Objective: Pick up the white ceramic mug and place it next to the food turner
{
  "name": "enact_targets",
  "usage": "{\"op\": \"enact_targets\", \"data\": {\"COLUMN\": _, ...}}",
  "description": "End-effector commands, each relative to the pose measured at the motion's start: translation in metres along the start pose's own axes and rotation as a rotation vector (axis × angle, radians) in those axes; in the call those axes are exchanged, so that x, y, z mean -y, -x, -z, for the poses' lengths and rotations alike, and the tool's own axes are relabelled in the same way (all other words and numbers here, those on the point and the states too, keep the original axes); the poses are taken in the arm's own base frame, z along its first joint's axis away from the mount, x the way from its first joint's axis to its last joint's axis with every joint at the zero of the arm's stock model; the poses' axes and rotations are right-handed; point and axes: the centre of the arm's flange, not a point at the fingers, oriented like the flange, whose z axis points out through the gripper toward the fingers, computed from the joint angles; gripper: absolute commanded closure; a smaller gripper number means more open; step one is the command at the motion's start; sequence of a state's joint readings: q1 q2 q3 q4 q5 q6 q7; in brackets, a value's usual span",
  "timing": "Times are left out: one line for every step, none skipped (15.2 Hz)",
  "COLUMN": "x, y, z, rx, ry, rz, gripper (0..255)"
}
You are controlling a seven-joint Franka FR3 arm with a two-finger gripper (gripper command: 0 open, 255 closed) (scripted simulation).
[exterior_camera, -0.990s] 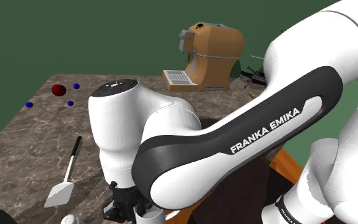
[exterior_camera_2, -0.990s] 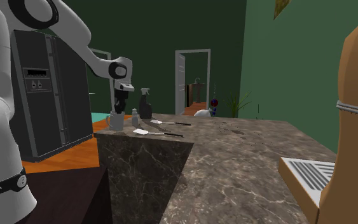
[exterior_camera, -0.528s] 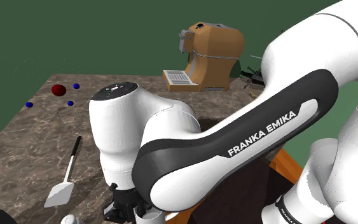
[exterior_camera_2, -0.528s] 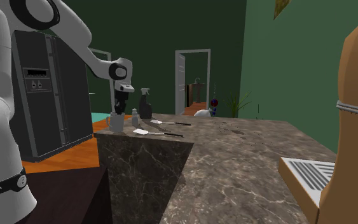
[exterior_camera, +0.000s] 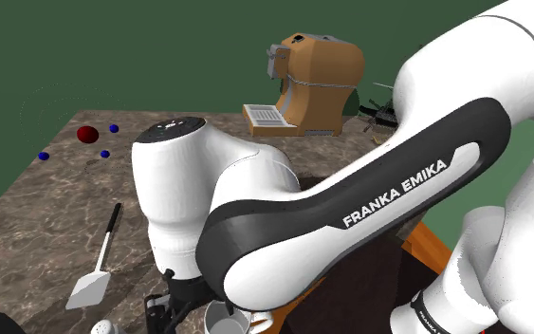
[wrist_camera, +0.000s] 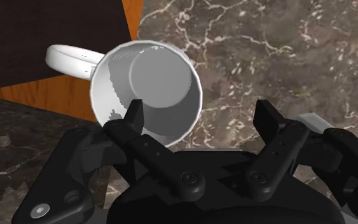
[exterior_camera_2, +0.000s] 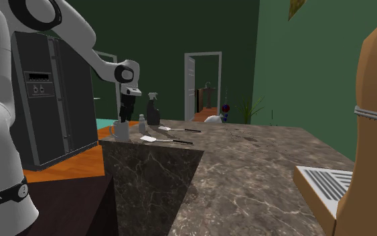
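Note:
The white mug (wrist_camera: 147,89) stands upright on the marble counter (wrist_camera: 285,57) near its edge, handle out over the orange floor. My gripper (wrist_camera: 199,114) hovers just above it, open; one finger (wrist_camera: 133,119) overlaps the mug's rim and the other (wrist_camera: 269,122) stands well clear over bare marble. In the shoulder view the mug (exterior_camera: 225,321) sits under the wrist, with the gripper (exterior_camera: 181,306) beside it. The food turner (exterior_camera: 99,261), a white blade on a black handle, lies a short way toward that view's left. In the second exterior view the mug (exterior_camera_2: 120,130) stands below the gripper (exterior_camera_2: 126,111), close to the turner (exterior_camera_2: 159,139).
A small white shaker (exterior_camera: 103,328) stands by the turner's blade. An orange-brown coffee machine (exterior_camera: 312,81) is at the counter's far end, with red and blue balls (exterior_camera: 87,134) to its left. A spray bottle (exterior_camera_2: 153,108), small bottle (exterior_camera_2: 141,123) and dark fridge (exterior_camera_2: 46,94) lie beyond the mug.
The fingers have opened and let go of the mug, which now stands free on the counter. The arm has barely moved.

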State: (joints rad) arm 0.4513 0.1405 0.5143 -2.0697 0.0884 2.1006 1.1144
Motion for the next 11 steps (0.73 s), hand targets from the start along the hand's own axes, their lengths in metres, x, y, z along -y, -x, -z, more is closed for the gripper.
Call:
{"op": "enact_targets", "data": {"x": 0.000, "y": 0.000, "z": 0.020, "rx": 0.000, "ry": 0.000, "rz": 0.000, "gripper": 0}}
{"op": "enact_targets", "data": {"x": 0.000, "y": 0.000, "z": 0.033, "rx": 0.000, "ry": 0.000, "rz": 0.000, "gripper": 0}}
{"op": "enact_targets", "data": {"x": 0.000, "y": 0.000, "z": 0.043, "rx": 0.000, "ry": 0.000, "rz": 0.000, "gripper": 0}}
{"op": "enact_targets", "data": {"x": 0.000, "y": 0.000, "z": 0.043, "rx": 0.000, "ry": 0.000, "rz": 0.000, "gripper": 0}}
{"op": "enact_targets", "data": {"x": 0.000, "y": 0.000, "z": 0.043, "rx": 0.000, "ry": 0.000, "rz": 0.000, "gripper": 0}}
{"op": "enact_targets", "data": {"x": 0.000, "y": 0.000, "z": 0.043, "rx": 0.000, "ry": 0.000, "rz": 0.000, "gripper": 0}}
{"op": "enact_targets", "data": {"x": 0.000, "y": 0.000, "z": 0.043, "rx": 0.000, "ry": 0.000, "rz": 0.000, "gripper": 0}}
{"op": "enact_targets", "data": {"x": 0.000, "y": 0.000, "z": 0.043, "rx": 0.000, "ry": 0.000, "rz": 0.000, "gripper": 0}}
{"op": "enact_targets", "data": {"x": 0.000, "y": 0.000, "z": 0.043, "rx": 0.000, "ry": 0.000, "rz": 0.000, "gripper": 0}}
{"op": "enact_targets", "data": {"x": 0.000, "y": 0.000, "z": 0.043, "rx": 0.000, "ry": 0.000, "rz": 0.000, "gripper": 0}}
{"op": "enact_targets", "data": {"x": 0.000, "y": 0.000, "z": 0.043, "rx": 0.000, "ry": 0.000, "rz": 0.000, "gripper": 0}}
